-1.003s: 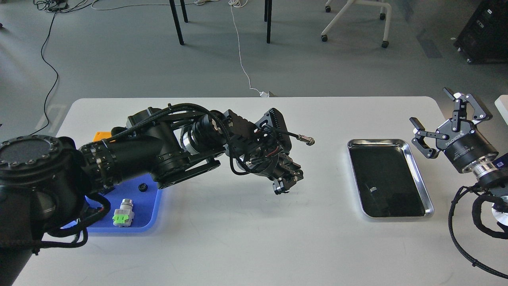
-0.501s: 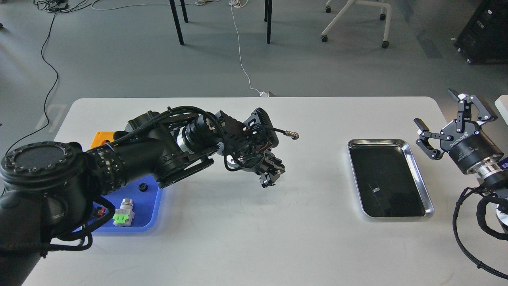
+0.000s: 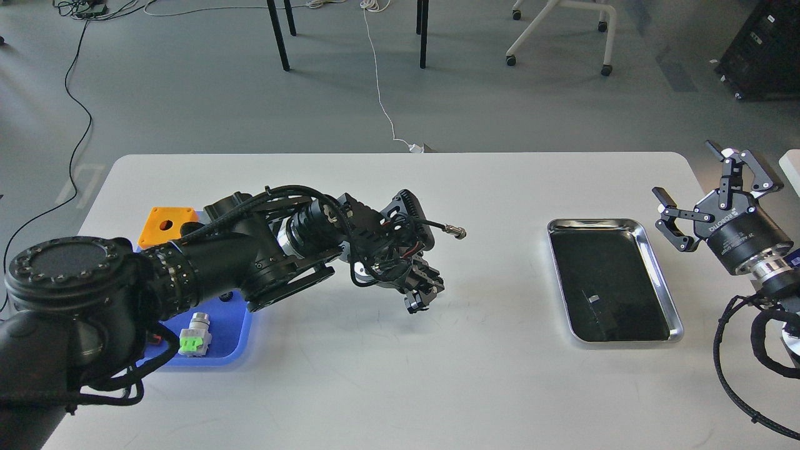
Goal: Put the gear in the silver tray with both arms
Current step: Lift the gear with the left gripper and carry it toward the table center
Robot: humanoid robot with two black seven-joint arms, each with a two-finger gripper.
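Note:
The silver tray [image 3: 594, 222] lies on the right half of the white table, and its dark bottom is bare. My left arm reaches from the left across the blue tray. Its gripper [image 3: 422, 298] hangs just above the table's middle, well left of the silver tray. It is dark and seen end-on, so I cannot tell its fingers apart or see anything in them. My right gripper [image 3: 684, 172] is open and empty, raised just right of the silver tray's far corner. No gear shows; my left arm hides part of the blue tray.
A blue plastic tray [image 3: 234, 328] sits at the left under my left arm and holds a grey and green connector [image 3: 195, 335]. An orange block with a hole [image 3: 165, 225] stands behind it. A loose cable end [image 3: 458, 233] juts from the left wrist.
My left gripper has drawn back to the left and dropped closer to the table. The arm now covers the small black gear on the blue tray. My right gripper shifted slightly right.

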